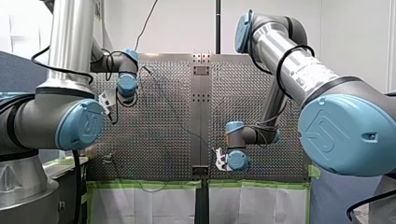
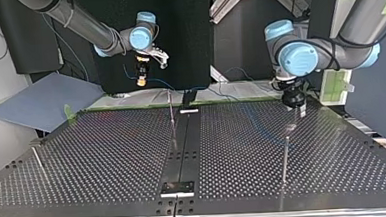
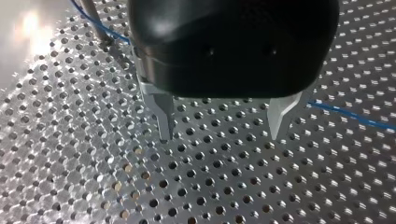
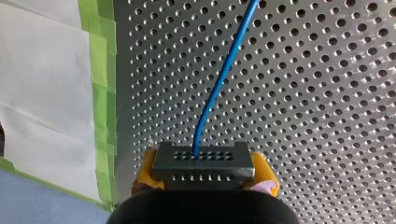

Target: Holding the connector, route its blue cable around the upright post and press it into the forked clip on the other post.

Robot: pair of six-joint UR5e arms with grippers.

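right gripper has its yellow pads clamped narrow on the two sides of the dark grey connector; the grip looks square and centred. the blue cable comes out of the connector's top face and curves away over the perforated table. in the top view that arm holds the connector up in the air past the table's far edge, at the view's left.

left gripper is wide open; its metal fingers have nothing between them and hover just over the holes. the cable runs behind it, past the foot of a thin post; which side of the post it's on, i can't tell.

my read on handling: the cable is thin, light and floppy, with a bit of spring; it'll follow the connector lazily, sag, and want to straighten out of any bend. so it probably needs slight tension going round the post or it'll slip off. the connector is the rigid bit and the right place to hold; the flat sides suit the pads. i wouldn't yank; the wire-to-connector joint looks like the weak spot.

the top view shows a centre post and a nearer post; i can't make out a fork on either. the cable isn't routed or clipped yet.
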